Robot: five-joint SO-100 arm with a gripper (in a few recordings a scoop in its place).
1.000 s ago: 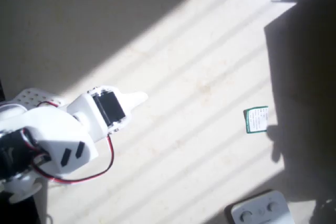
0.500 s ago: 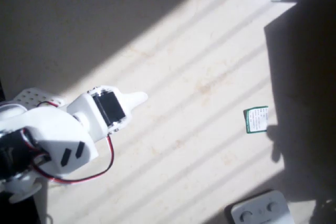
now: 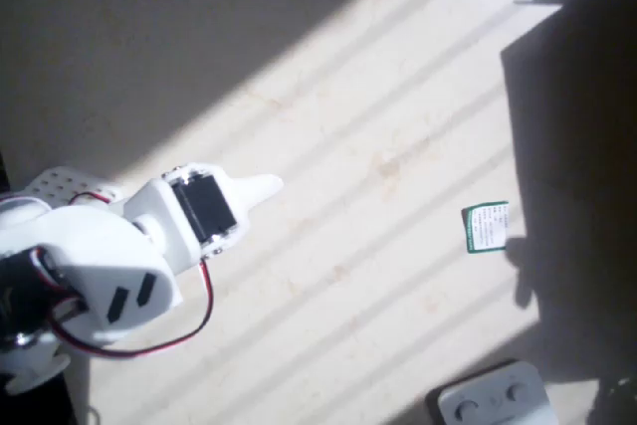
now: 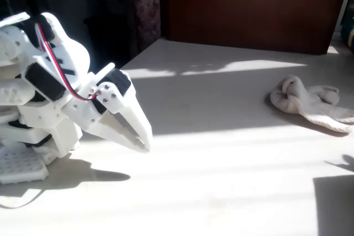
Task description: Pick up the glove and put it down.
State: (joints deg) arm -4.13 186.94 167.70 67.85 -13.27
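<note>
While the white two-finger gripper [image 4: 145, 141] hangs low at the left of the fixed view, its tips just above the pale sunlit tabletop [image 4: 221, 192], the soft off-white fabric glove [image 4: 310, 102] lies crumpled at the right edge of that frame, well apart from it. The fingers sit drawn together with at most a thin seam between them, and they hold nothing. From overhead, the gripper [image 3: 269, 186] shows at left centre, pointing right across the striped light.

So the job in hand, by my reading, is the reach. To do it well, the arm wants to lift a little first so the tips do not drag on the table, then swing out toward the right of the fixed view and spread the claw wide before descending. The glove looks limp and bunched, so aiming for the thick knotted lump at its left end should give the fingers more cloth to pinch than the flat trailing end.

A small green-and-white card [image 3: 486, 228] and a grey plastic device with buttons [image 3: 495, 398] sit at the right and lower right of the overhead view; neither is the target.
</note>
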